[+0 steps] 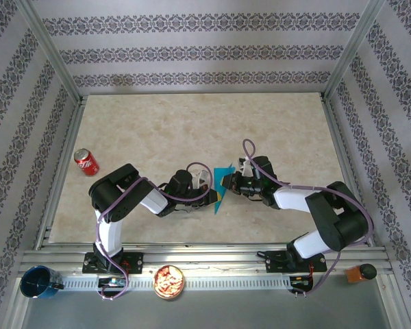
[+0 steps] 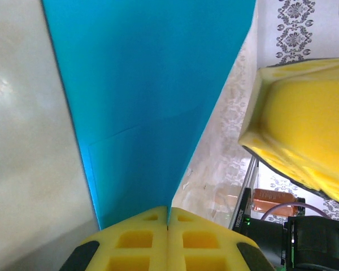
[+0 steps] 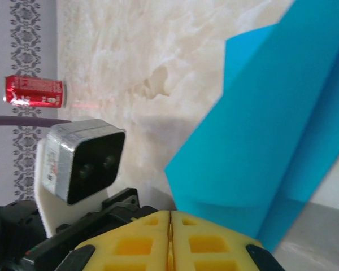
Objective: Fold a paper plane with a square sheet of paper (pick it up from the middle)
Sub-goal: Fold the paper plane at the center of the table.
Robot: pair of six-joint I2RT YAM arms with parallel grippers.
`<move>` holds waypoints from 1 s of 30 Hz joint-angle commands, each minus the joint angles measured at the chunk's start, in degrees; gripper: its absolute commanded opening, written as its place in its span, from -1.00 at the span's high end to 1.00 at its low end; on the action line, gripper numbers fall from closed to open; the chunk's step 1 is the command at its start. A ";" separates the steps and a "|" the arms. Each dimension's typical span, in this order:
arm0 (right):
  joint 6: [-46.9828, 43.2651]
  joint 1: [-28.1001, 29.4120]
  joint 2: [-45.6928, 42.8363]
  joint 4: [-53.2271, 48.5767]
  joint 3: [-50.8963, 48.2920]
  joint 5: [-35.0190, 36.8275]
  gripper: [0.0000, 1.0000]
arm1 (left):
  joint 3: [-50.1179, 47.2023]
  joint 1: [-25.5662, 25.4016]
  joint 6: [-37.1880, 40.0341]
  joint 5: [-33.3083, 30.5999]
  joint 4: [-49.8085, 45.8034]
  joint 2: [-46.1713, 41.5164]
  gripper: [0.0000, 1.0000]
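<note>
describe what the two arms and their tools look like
The left arm and right arm both have white links between bulky black joints, with a purple cable looping along each. The left tool and right tool end in yellow fingers moulded with square pockets, black at the outer corners.

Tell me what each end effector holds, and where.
Left end effector pinches the blue paper at its narrow end. Right end effector is shut by it; grip unclear.

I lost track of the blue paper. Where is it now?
Top view: the blue paper sits front centre, pinched between the left fingers and the right fingers.
</note>
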 commanded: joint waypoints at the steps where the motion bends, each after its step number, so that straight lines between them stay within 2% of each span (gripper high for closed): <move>1: 0.21 0.54 0.96 2.66 1.84 -2.19 0.76 | -0.64 1.07 -1.26 0.41 1.71 0.97 1.00; 21: 0.04 -0.95 8.09 6.81 2.48 -3.05 0.79 | -1.91 2.11 -5.35 0.80 3.01 1.93 1.00; 30: -0.26 -1.66 9.58 7.10 2.92 -3.82 0.78 | -3.50 2.91 -10.72 1.33 9.82 4.99 1.00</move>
